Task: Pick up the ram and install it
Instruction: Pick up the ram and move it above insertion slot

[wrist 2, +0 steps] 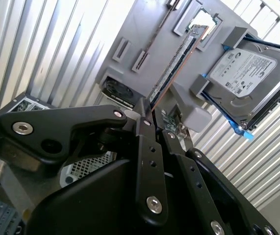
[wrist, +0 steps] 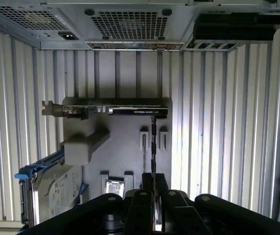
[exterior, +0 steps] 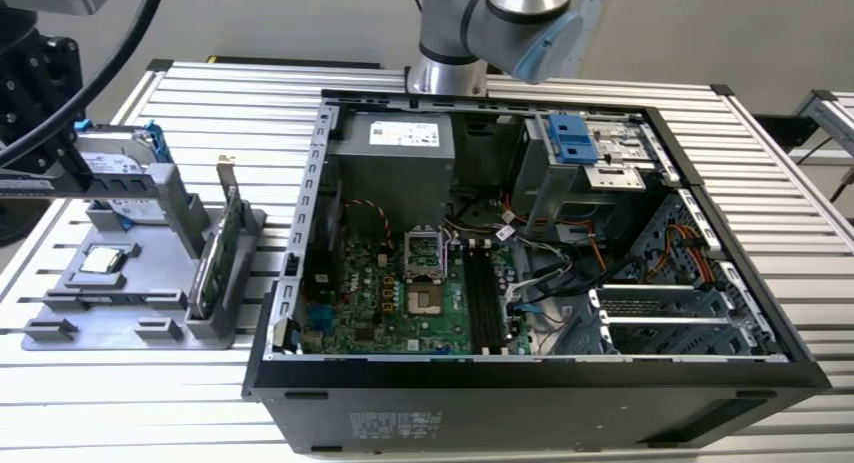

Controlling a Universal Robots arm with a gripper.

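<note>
My claw (wrist: 154, 182) sits at the near end of the ram (wrist: 153, 147), which is held up in the air above the grey holder (wrist: 125, 152) and runs straight away from me. I am already pinching it.

I judge the ram to be light, stiff and thin, and easy to hurt (chips on the faces, and I expect contacts along the lower edge). The hold therefore belongs on the flat board near its upper edge. It should be square to the board, so that it does not twist in the claw.

As for room, the small grey posts (wrist: 143, 139) are down on the holder around another stick, and nothing flanks the raised ram. Straight up looks free. Just past the ram's far end the green card (wrist: 115, 108) stands crosswise, lower than my claw. The hard drive (wrist 2: 250, 78) leans in the holder off to one side, well apart from the ram. Beyond the card, across a strip of ribbed tabletop (wrist: 213, 122), stands the computer case (wrist: 130, 24).
</note>
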